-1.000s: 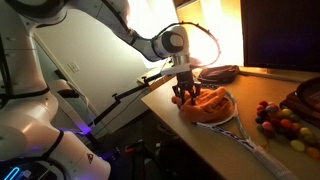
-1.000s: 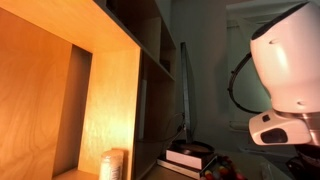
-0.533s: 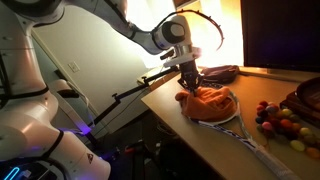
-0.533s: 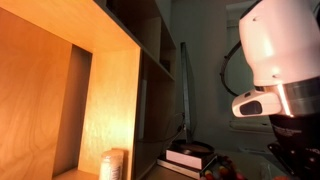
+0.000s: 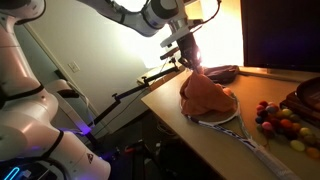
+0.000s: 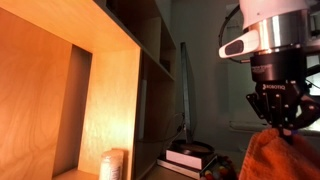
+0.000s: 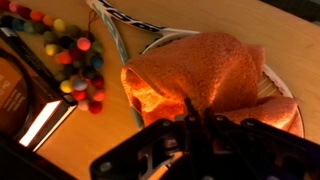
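Risen from the table (image 5: 200, 145), our gripper (image 5: 192, 66) draws the orange cloth (image 5: 203, 92) up off the racket (image 5: 228, 120).

A second ago we saw the jaws spread low over the crumpled cloth. Now they are pressed together on its top, and it hangs in a peak near the table's front corner, its lower folds seemingly still on the racket head. We judge the grasp to have taken. Coloured beads (image 7: 68, 55) lie beside it.

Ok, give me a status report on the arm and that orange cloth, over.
Gripper shut on orange cloth. Cloth hangs bunched over the racket head, touching or just above, cannot tell. Coloured beads off to the side, not in the way.
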Robot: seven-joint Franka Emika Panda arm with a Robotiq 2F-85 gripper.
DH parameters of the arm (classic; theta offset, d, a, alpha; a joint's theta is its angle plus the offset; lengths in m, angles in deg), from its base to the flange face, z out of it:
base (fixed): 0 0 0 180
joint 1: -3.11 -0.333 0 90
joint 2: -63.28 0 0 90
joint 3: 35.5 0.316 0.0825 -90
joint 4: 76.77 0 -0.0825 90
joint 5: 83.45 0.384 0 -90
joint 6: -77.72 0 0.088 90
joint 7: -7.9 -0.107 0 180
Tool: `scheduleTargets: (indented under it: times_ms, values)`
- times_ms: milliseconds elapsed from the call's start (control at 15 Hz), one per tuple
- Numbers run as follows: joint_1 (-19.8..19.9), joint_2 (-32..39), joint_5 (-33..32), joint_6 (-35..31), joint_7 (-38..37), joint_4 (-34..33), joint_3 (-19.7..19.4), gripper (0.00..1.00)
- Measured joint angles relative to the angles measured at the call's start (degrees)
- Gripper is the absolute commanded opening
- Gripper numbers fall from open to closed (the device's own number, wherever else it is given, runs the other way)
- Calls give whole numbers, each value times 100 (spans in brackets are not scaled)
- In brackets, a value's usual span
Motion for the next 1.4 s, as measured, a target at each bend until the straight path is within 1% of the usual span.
scheduleTargets:
  times_ms: [333,667,800,1000,1400]
  values:
    - [-173,-332,-158,218,-17,-277,100,5]
    - [-456,-369,-370,707,-26,-777,258,5]
    - [-584,-362,-555,883,-39,-987,282,5]
    - [-700,-328,-878,921,-47,-1279,293,5]
    - [-724,-113,-1540,919,-152,-1946,282,5]
